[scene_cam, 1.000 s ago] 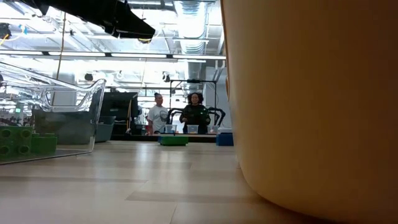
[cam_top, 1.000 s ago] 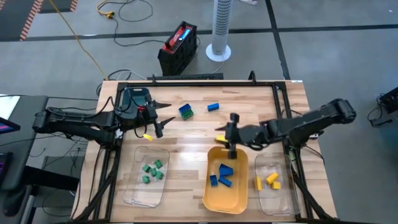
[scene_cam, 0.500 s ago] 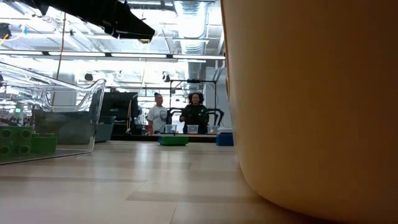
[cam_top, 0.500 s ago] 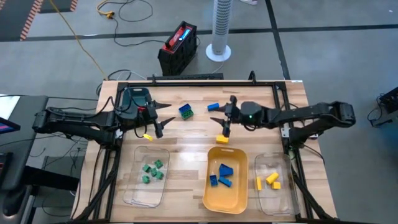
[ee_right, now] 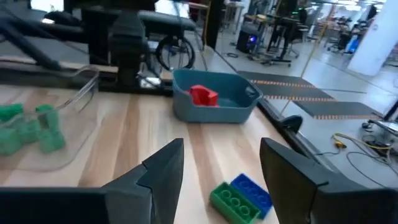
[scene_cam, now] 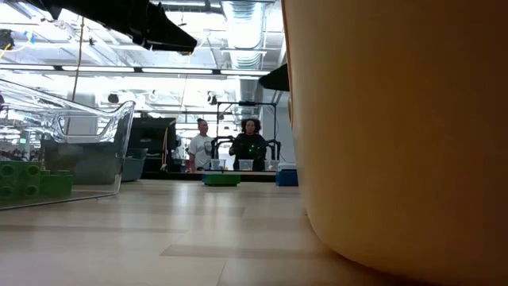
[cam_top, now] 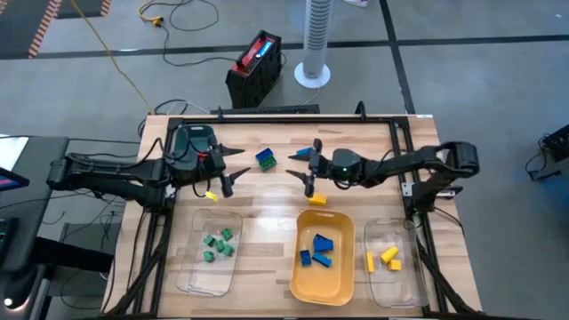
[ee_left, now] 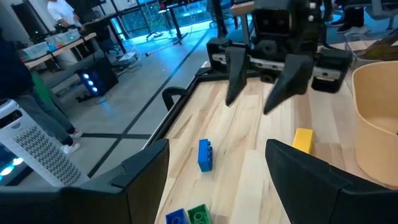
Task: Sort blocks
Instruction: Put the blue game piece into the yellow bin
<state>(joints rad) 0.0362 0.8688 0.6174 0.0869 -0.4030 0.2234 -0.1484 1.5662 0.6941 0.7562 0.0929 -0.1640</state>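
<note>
The loose blocks lie on the far half of the table: a blue block (cam_top: 305,152) by the right gripper (cam_top: 306,172), a joined blue-and-green pair (cam_top: 265,159) near the middle, and a yellow block (cam_top: 317,199) just beyond the yellow tray (cam_top: 298,267). Sorted ones sit in trays: green in the left clear tray (cam_top: 187,271), blue in the yellow tray, yellow in the right clear tray (cam_top: 378,284), a red one (ee_right: 203,95) in the teal tray (ee_right: 214,109)

These look like hard, light plastic bricks, stiff and smooth, likely to skid or tip if nudged; best pinched across the flat side walls, not over the studs. The joined pair may need pulling apart or may split under a squeeze

The right gripper hovers over the table beside the blue block, jaws spread and holding nothing. The left gripper waits at the left of the table, jaws also apart and empty
</note>
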